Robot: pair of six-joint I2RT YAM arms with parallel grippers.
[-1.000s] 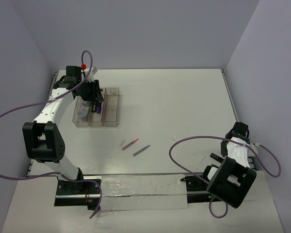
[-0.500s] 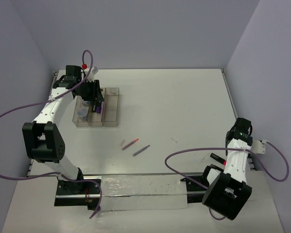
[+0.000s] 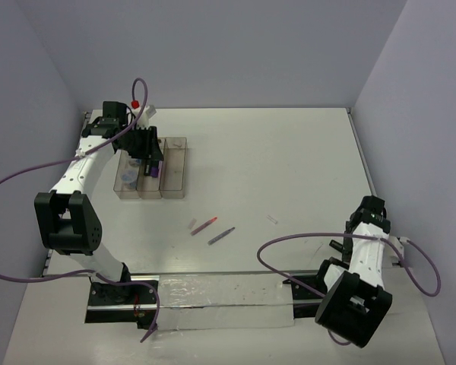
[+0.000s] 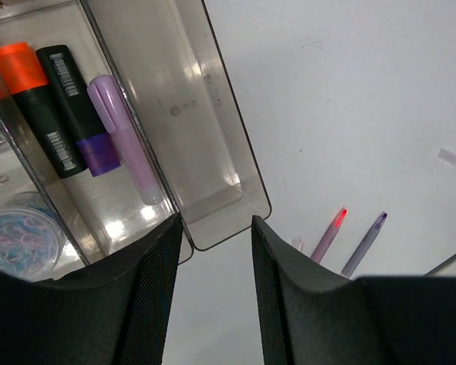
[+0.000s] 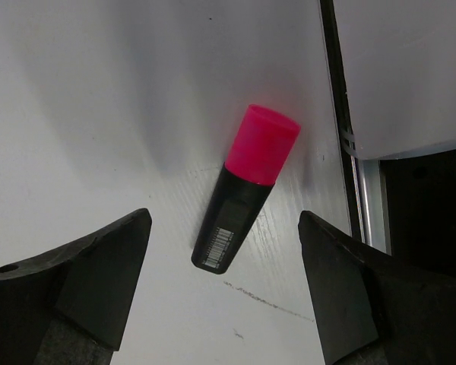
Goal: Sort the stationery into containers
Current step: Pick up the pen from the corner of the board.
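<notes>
The left pincer (image 4: pixel 215 255) hovers above the clear tray (image 4: pixel 213 99) with its jaws partly apart and nothing between them. Directly below and ahead of it, the middle compartment holds the orange-black highlighter (image 4: pixel 30 91) and the purple highlighter (image 4: pixel 125 137) lying side by side; the compartment to one side holds small bluish clear round pieces (image 4: pixel 19 236), and the compartment on the other side shows no contents. The right pincer (image 5: pixel 224 258) has its jaws wide apart and grips nothing. The pink-black highlighter (image 5: pixel 243 198) lies flat on the surface (image 5: pixel 99 114) beneath it, in the gap between the two fingers, close to the surface edge. The sort is judged partly complete. Remaining on the surface, well beyond the left pincer, are the pink pen (image 4: pixel 328 232), the grey pen (image 4: pixel 365 239) just beside it, and a small pale piece (image 4: pixel 448 156) farther off.
</notes>
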